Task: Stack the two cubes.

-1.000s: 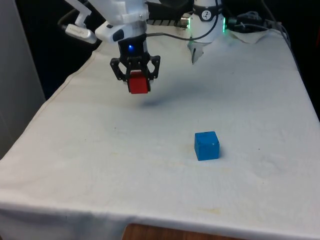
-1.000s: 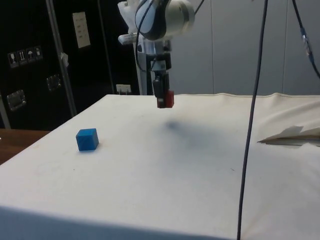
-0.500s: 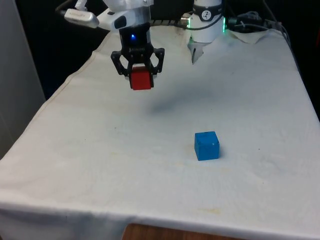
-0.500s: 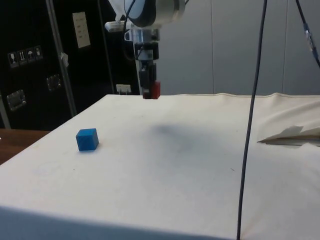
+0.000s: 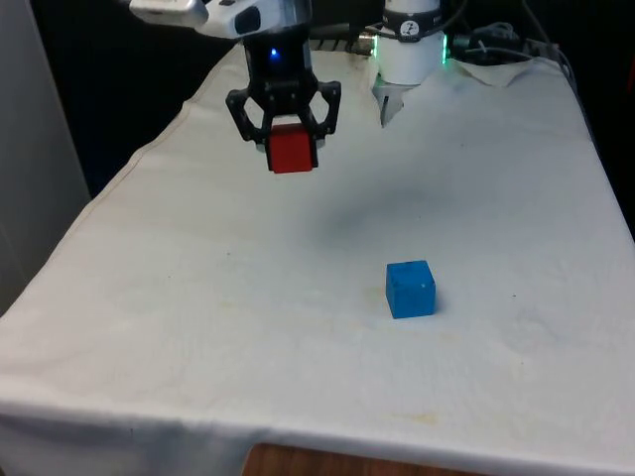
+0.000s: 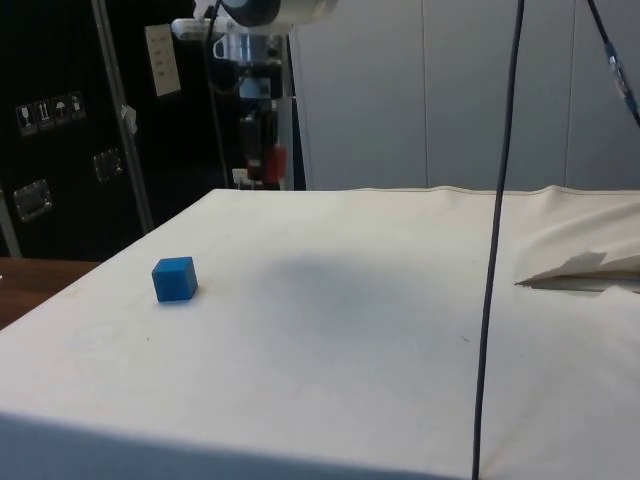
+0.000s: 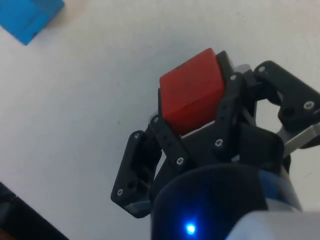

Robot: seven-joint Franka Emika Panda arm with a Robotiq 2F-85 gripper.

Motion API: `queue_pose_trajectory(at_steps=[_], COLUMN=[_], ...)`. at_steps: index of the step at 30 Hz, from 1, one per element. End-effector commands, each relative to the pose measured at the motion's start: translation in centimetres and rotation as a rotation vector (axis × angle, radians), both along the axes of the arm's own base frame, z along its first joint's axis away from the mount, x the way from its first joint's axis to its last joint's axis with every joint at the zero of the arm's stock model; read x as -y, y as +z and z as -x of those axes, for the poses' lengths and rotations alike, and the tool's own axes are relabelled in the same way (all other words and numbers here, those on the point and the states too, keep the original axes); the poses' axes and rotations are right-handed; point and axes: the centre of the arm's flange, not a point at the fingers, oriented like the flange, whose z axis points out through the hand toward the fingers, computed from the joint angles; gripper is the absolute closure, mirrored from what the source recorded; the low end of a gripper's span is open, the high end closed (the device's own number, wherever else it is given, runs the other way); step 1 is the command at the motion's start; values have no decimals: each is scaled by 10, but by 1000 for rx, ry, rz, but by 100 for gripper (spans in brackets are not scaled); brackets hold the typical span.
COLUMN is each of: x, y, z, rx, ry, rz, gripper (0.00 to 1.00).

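Over the cloth's far left quarter in the front view, I carried the red cube (image 5: 293,151) clamped between my fingers, well clear of the table (image 5: 179,327). Against the pictures a second back, my gripper (image 5: 285,124) had risen and slid toward the front view's right; the shadow on the cloth had spread and drifted after it. Wrist view confirmed the hold: both pads tight on opposite faces of the red block. Reading rightward, the blue cube (image 5: 410,289) sat alone on the cloth, at about 4 o'clock from my gripper and well apart from it. Judged this as the carry leg: lift done, travel begun, descent and release onto blue not yet started.
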Motion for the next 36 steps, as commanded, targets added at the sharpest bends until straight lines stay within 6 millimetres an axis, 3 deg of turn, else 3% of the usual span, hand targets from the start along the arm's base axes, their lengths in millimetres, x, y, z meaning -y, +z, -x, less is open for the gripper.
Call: queue_pose_trajectory(at_steps=[1,13,21,36], x=[-4,-21,-35,-66], y=[8,27,23,54], z=[-4,-21,-31,-58], rx=[-5,-22,-87,-110], ry=[-3,4,6,12], rz=[1,-11,-15,-24], gripper=[100,100,100,100])
